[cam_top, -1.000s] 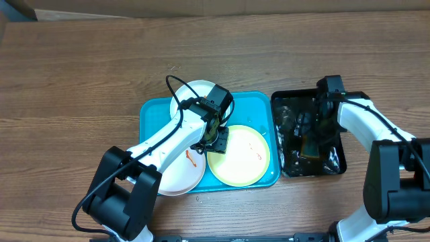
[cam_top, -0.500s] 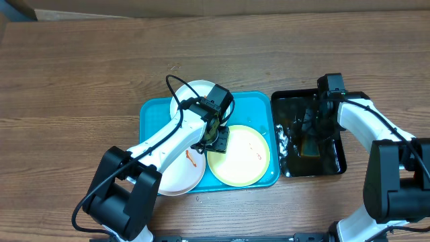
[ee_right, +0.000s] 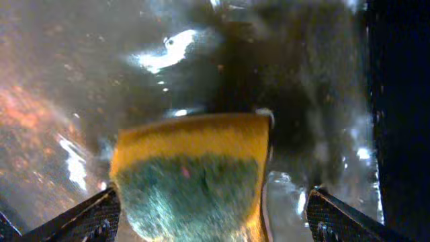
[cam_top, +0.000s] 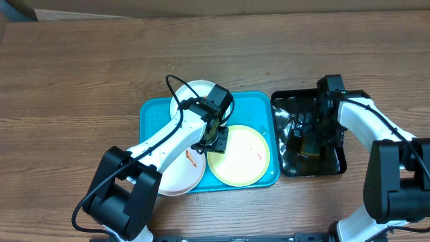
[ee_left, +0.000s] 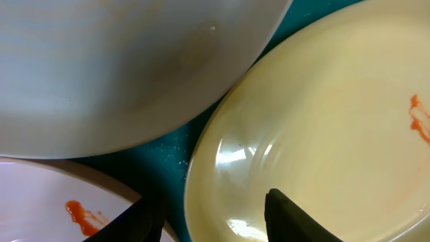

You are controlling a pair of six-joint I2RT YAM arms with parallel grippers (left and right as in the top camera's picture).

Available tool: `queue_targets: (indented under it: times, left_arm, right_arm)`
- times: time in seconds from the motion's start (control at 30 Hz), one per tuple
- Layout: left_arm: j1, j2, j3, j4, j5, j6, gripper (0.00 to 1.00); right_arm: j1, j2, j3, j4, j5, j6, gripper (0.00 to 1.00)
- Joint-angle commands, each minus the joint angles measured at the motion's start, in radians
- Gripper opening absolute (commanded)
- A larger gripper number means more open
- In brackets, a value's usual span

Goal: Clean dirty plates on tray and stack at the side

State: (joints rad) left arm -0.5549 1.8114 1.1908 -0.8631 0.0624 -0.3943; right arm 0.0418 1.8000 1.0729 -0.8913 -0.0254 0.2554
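The teal tray (cam_top: 149, 114) holds three dirty plates. One white plate (cam_top: 190, 93) lies at the back. Another white plate (cam_top: 176, 171) with an orange smear (ee_left: 82, 214) lies at the front left. The pale yellow-green plate (cam_top: 245, 161) with a red smear (ee_left: 422, 121) lies at the front right. My left gripper (cam_top: 216, 139) is open and low over the tray, its jaws (ee_left: 215, 222) astride the yellow-green plate's left rim. My right gripper (cam_top: 310, 138) is down in the black tray (cam_top: 341, 161). Its jaws (ee_right: 215, 218) are open around a yellow and green sponge (ee_right: 191, 181), with a gap on the right side.
The black tray stands right of the teal tray and holds dark, glinting water (ee_right: 101, 74). Bare wooden table (cam_top: 74, 81) surrounds both trays. A cardboard edge (cam_top: 201, 12) runs along the far side.
The glints on the water in the black tray have shifted as the surface ripples. Neither arm has visibly moved, and the plates lie where they were.
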Motion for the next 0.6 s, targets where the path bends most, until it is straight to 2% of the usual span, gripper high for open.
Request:
queue_targets:
  times: [0.0,0.27,0.43,0.5,0.57]
  left_arm:
    - [-0.002,0.016,-0.012,0.004,-0.045,-0.010,0.45]
    - [-0.002,0.016,-0.037,0.033,-0.044,-0.011,0.34]
    - [-0.002,0.016,-0.063,0.057,-0.044,-0.011,0.33]
    - [-0.002,0.016,-0.063,0.057,-0.044,-0.010,0.28]
    - [-0.002,0.016,-0.063,0.055,-0.044,-0.010,0.19]
  right_arm:
    - [0.002,0.001,0.026,-0.005,0.006,0.000,0.90]
    - [0.002,0.001,0.026,-0.016,0.006,0.000,0.90]
    - [0.002,0.001,0.026,-0.039,0.005,0.000,0.91]
    - [0.002,0.001,0.026,-0.054,0.005,0.001,0.91]
    - [0.002,0.001,0.026,-0.065,0.005,0.001,0.91]
